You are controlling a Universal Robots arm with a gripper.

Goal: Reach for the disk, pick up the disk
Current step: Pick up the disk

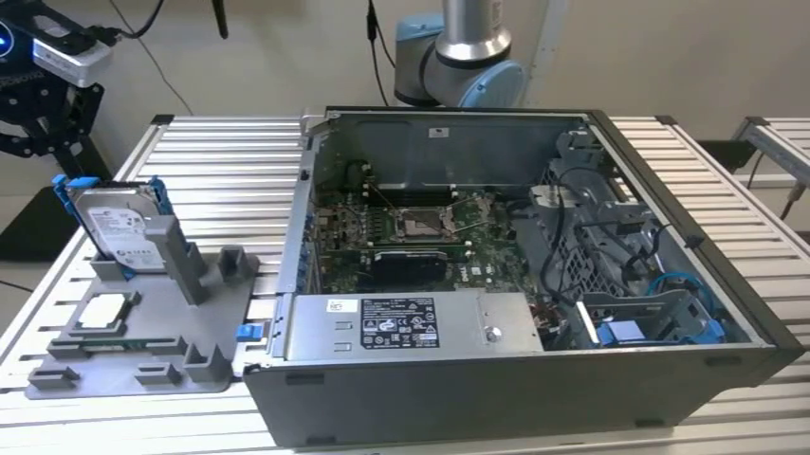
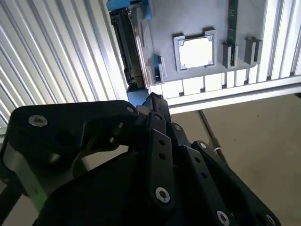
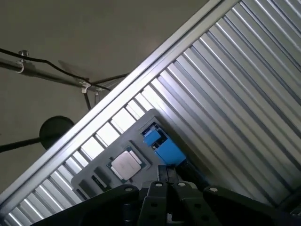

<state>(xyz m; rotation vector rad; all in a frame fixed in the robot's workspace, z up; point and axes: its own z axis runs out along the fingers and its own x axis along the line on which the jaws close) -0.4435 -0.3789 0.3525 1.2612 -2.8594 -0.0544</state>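
Observation:
The disk stands upright in a slot of the grey holder at the exterior view's left, silver with a white label and blue rails. In the second wrist view the disk appears edge-on; in the first wrist view its blue rail shows. My gripper hangs just above and behind the disk, close to it. Its black fingers meet at a point in both wrist views, the gripper shut and holding nothing.
An open computer case fills the middle of the slatted metal table, with a large silver box at its front. A small square chip lies on the holder. The table edge and floor lie just past the holder.

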